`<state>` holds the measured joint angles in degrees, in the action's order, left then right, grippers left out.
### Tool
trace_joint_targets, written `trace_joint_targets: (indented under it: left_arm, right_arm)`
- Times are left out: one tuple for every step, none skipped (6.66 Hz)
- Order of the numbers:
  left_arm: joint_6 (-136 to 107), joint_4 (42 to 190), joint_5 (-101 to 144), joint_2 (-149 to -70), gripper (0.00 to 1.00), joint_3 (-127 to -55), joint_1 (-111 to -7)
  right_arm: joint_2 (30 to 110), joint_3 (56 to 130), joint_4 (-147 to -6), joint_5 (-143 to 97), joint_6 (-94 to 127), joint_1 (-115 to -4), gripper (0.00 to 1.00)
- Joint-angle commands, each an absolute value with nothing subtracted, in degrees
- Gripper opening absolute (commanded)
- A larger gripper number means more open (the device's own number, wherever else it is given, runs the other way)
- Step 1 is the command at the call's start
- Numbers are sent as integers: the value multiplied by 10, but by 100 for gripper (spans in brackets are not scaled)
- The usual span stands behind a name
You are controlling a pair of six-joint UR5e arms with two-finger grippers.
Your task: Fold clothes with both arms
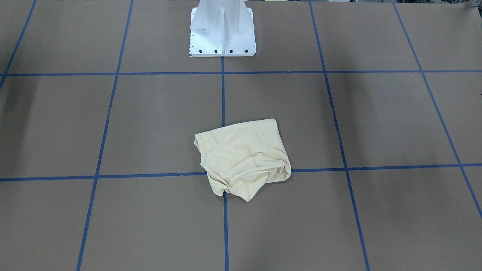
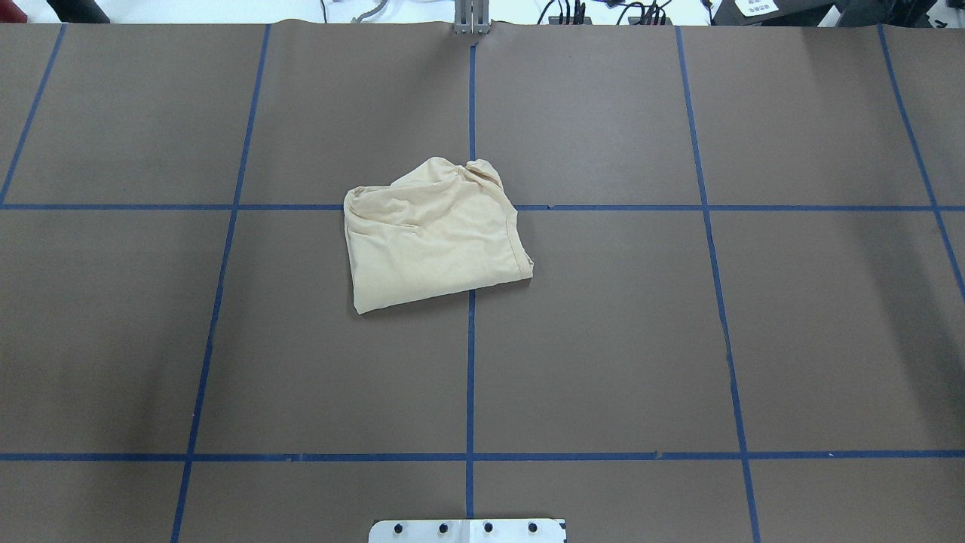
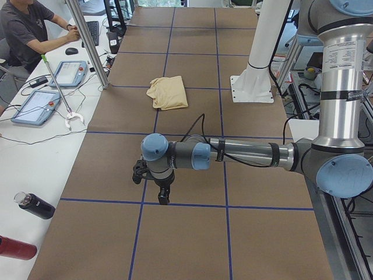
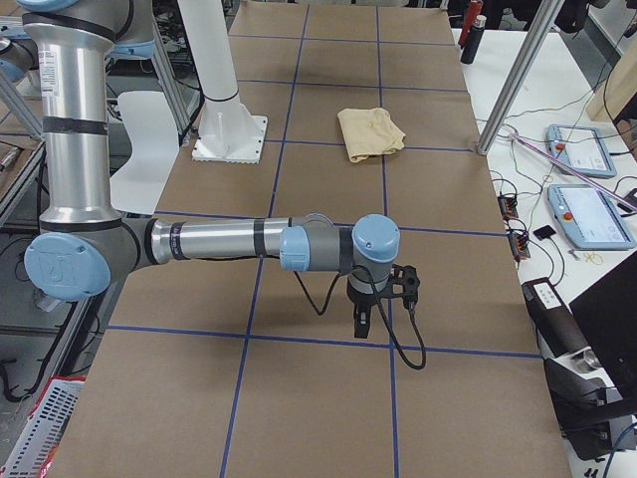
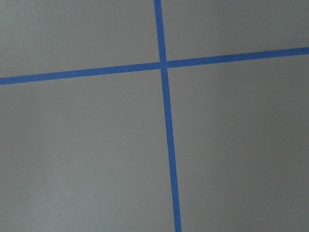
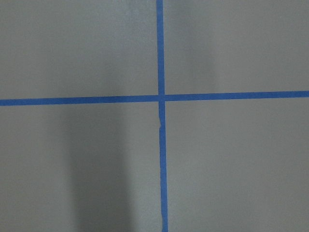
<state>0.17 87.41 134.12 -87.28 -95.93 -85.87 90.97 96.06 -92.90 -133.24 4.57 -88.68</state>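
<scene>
T-shirt (image 2: 433, 241) lying bunched on table (image 2: 678, 339), well apart from both grippers, sleeves tucked out of sight | left gripper (image 3: 164, 198) hanging fingers-down well above table, fingers too small to judge, cannot tell if spread | right gripper (image 4: 360, 327) hanging likewise, equally unclear | wrist views showing only blue tape (image 5: 164, 64) crossings

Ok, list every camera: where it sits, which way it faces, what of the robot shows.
Front-facing: across the table, facing the robot, steeply down; only the pedestal shows, beyond the T-shirt.
Overhead: behind the robot, looking forward and down; pedestal edge only.
Exterior left: table end at robot's left; left arm near.
Exterior right: opposite end; right arm near.
Left wrist: down on a tape cross; no fingers.
Right wrist: same, another tape crossing.
Shared: all four exterior views hold the T-shirt.
</scene>
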Motion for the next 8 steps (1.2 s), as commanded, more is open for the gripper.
trace_joint_targets:
  left_arm:
    - [-3,875,1341,-873,100,-959,-859]
    - [-5,875,1340,-873,100,-959,-859]
    - [-6,875,1341,-874,100,-959,-859]
    - [-6,874,1341,-874,100,-958,-859]
    - [-6,875,1341,-874,100,-959,-859]
    - [-5,875,1341,-874,100,-959,-859]
    - [-5,875,1341,-874,100,-960,-859]
    - [-5,875,1346,-874,100,-959,-859]
  right_arm:
    - [910,961,-929,-1332,46,-887,100]
    - [910,961,-929,-1333,46,-887,100]
    - [910,962,-929,-1332,46,-887,100]
    - [910,962,-929,-1332,46,-887,100]
    - [910,962,-929,-1332,46,-887,100]
    - [910,961,-929,-1331,46,-887,100]
    - [910,957,-929,-1331,46,-886,100]
    - [910,955,-930,-1331,47,-886,100]
